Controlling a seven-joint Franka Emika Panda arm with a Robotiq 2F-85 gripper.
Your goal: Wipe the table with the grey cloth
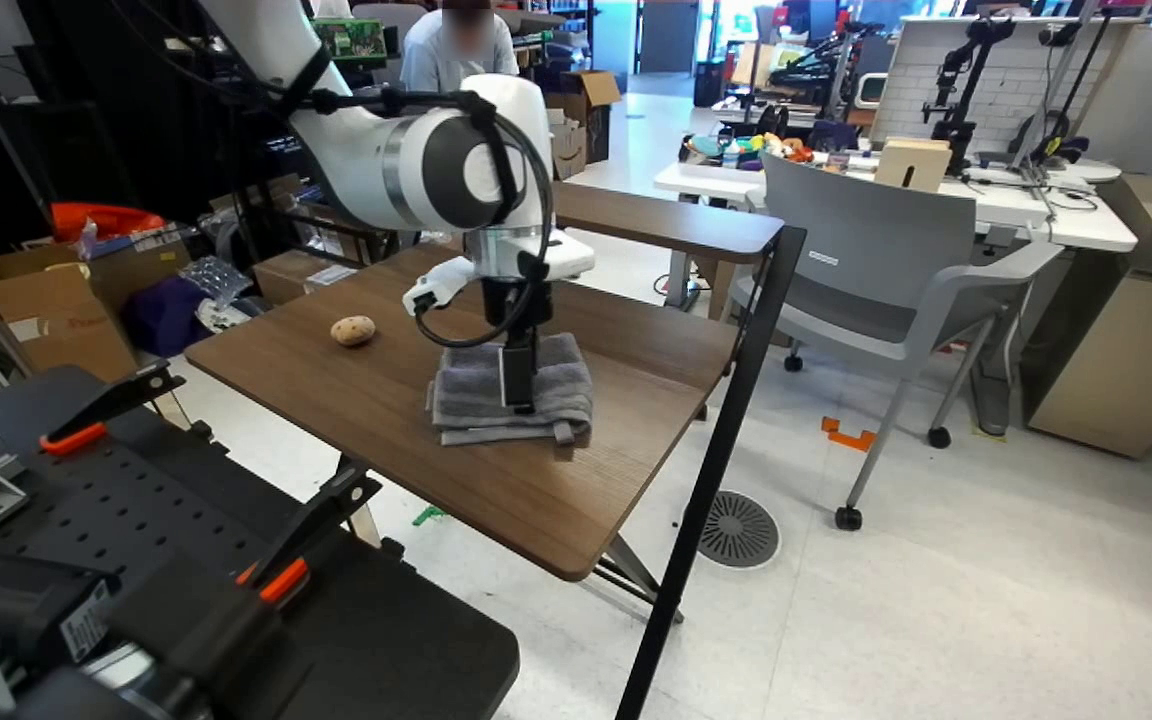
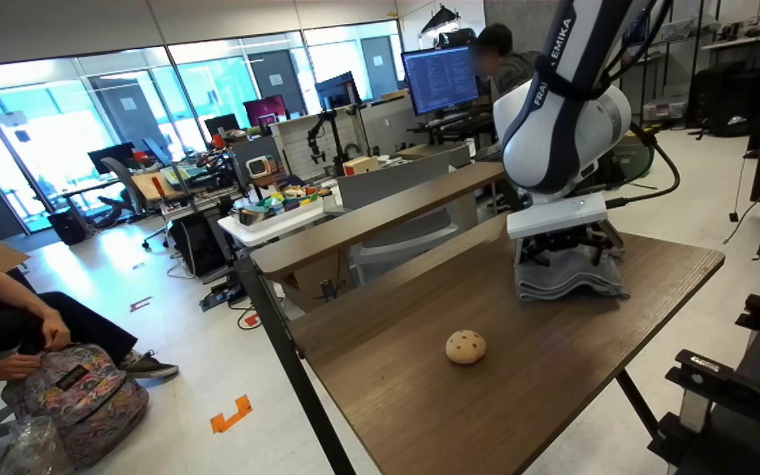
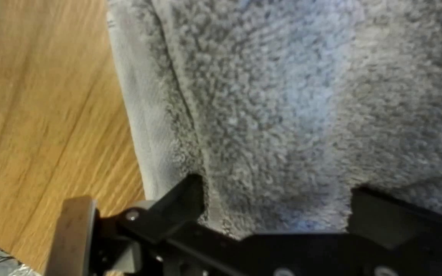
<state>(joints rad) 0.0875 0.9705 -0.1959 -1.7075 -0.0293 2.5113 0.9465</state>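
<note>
The brown wood-grain table (image 1: pixel 626 470) shows in both exterior views (image 2: pixel 525 369) and at the left of the wrist view (image 3: pixel 48 115). The grey cloth (image 1: pixel 564 385) lies folded and slightly rumpled on it, with a hump along one side in an exterior view (image 2: pixel 568 287). The cloth fills most of the wrist view (image 3: pixel 263 96). My gripper (image 3: pixel 276 197) points down onto the cloth, its two black fingers apart and their tips pressed against the fabric. Cloth shows between the fingers. The gripper also shows over the cloth in both exterior views (image 1: pixel 518 390) (image 2: pixel 565 251).
A small tan round object (image 1: pixel 352 331) with dark spots sits on the table, apart from the cloth (image 2: pixel 466 347). A raised wooden shelf (image 1: pixel 666 215) runs along one side, with a black metal leg (image 1: pixel 716 470). A black bench with clamps (image 1: pixel 316 520) stands beside the table.
</note>
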